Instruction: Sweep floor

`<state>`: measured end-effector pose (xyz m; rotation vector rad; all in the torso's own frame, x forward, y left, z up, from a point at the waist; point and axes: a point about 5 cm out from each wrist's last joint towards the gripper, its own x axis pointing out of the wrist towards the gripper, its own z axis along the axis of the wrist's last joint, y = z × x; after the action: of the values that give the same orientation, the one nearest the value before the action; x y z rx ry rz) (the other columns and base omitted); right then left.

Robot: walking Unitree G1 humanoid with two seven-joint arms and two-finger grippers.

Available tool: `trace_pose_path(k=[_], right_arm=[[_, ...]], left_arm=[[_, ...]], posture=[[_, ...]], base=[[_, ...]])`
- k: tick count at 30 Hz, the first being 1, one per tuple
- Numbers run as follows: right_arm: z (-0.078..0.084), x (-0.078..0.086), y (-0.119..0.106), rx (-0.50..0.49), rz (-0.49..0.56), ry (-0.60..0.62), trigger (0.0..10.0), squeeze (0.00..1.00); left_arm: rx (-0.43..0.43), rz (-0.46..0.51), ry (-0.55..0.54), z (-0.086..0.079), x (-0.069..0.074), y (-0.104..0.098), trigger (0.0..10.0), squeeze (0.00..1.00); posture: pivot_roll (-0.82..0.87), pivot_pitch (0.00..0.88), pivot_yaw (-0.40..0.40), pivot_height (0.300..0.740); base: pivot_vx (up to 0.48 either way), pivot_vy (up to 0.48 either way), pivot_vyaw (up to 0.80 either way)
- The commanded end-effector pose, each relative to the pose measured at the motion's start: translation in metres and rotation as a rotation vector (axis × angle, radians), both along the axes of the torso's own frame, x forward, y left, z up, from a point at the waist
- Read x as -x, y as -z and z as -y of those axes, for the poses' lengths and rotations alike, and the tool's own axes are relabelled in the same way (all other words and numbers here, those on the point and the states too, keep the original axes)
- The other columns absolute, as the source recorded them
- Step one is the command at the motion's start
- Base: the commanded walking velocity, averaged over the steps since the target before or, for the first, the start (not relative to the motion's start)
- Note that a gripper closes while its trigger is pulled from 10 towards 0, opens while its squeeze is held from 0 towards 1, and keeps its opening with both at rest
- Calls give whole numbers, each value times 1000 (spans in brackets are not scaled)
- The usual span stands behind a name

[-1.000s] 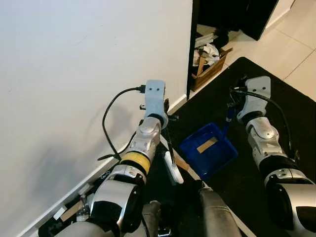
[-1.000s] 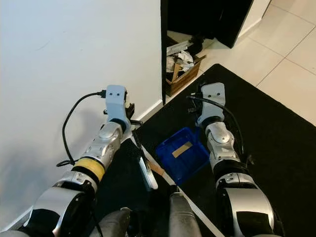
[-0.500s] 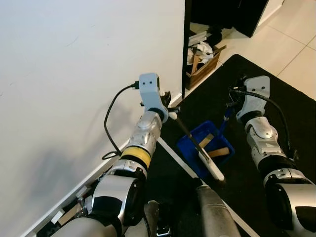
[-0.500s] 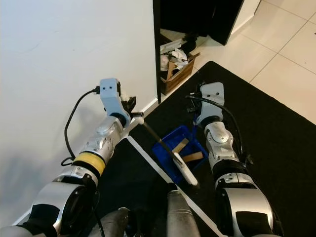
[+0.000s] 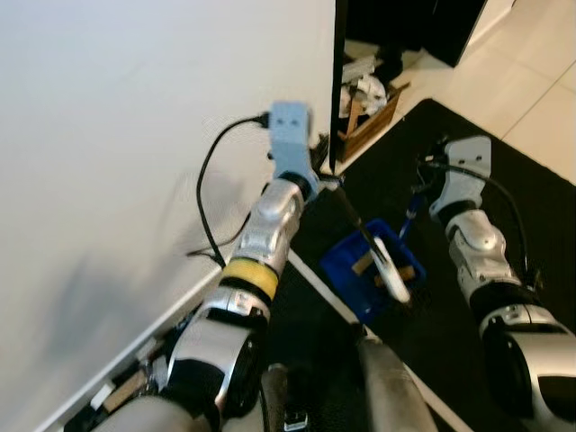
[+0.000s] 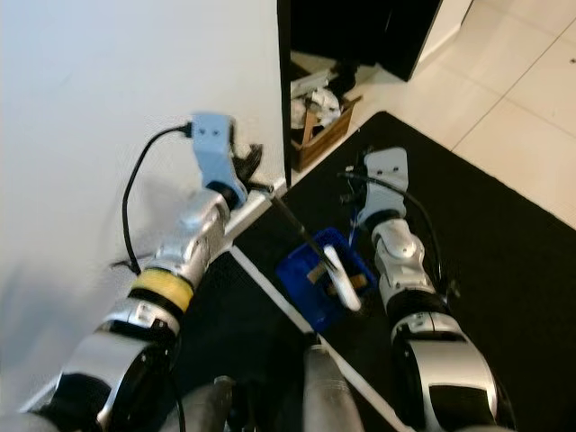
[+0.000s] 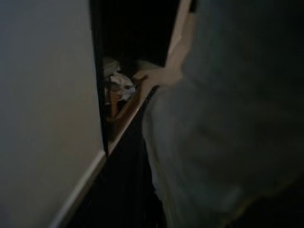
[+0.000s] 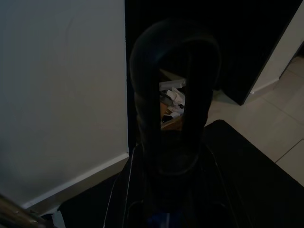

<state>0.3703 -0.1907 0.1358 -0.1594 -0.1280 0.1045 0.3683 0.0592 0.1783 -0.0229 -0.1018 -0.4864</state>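
Left gripper (image 6: 255,176) jaws apparently clamped on brush (image 6: 317,248) over blue dustpan (image 6: 310,286); right gripper (image 6: 355,200) jaws' state unclear.

White wall (image 5: 135,108), black mat (image 6: 504,234) on pale tiles (image 6: 531,81), perhaps a cluttered box (image 5: 369,126) beyond

Even, bright indoor light falls on the head views; the white wall (image 5: 135,135) is nearly washed out, with a soft grey shadow low on the left. Slight motion blur softens the left arm (image 5: 261,243). Both wrist views are dim, the left one smeared and unfocused, the right one underexposed.
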Motion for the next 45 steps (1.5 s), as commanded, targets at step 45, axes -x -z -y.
trace_pose_path(k=[45], right_arm=[[32,35,-7,-366,31,96,10000,0]], left_arm=[[-406,-75,-560,-161,35,-1,10000,0]], posture=[[-26,112,76,740]], base=[[0,0,0]])
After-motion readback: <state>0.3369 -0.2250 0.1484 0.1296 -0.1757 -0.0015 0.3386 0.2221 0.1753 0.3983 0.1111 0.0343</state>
